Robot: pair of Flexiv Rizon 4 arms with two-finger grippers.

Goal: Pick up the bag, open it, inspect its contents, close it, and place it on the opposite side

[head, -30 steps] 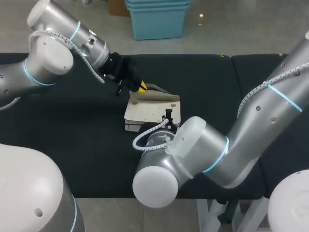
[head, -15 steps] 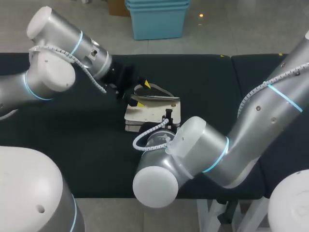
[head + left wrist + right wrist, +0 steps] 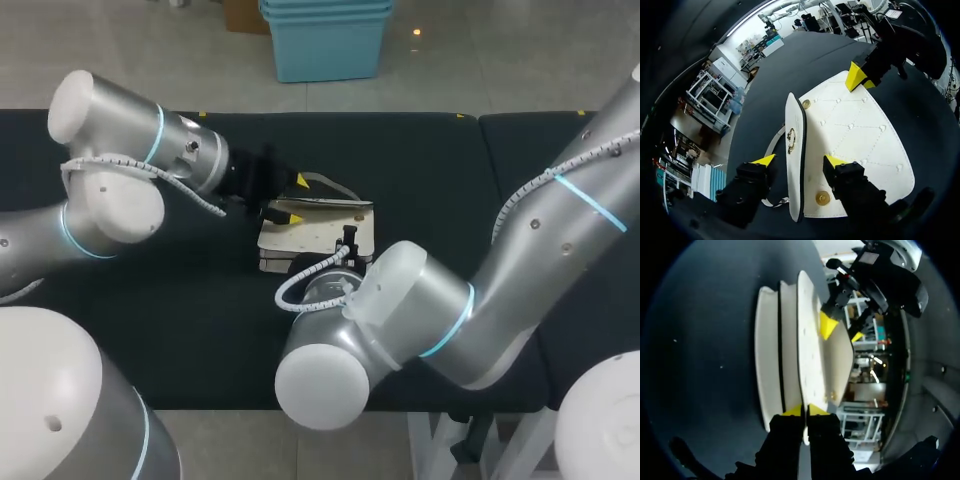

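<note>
The white quilted bag (image 3: 312, 232) lies mid-table, its flap (image 3: 794, 145) partly lifted and seen edge-on, with a gold clasp on it. My left gripper (image 3: 797, 161) is open, one yellow tip on each side of the flap's edge and neither touching it. In the head view the left gripper (image 3: 291, 198) sits at the bag's far left corner. My right gripper (image 3: 805, 411) is shut on the near edge of the bag (image 3: 771, 355); in the head view my own right arm hides it. The bag's grey strap (image 3: 322, 181) trails behind.
The black padded table (image 3: 150, 300) has a seam (image 3: 480, 190) to the right of the bag. My right arm's big elbow (image 3: 330, 370) hangs over the table's front middle. Bare black surface lies left and right of the bag.
My left gripper has opened and let go of the flap, which has sunk lower. The left arm has dropped and drawn back a little. The right arm has not moved.
</note>
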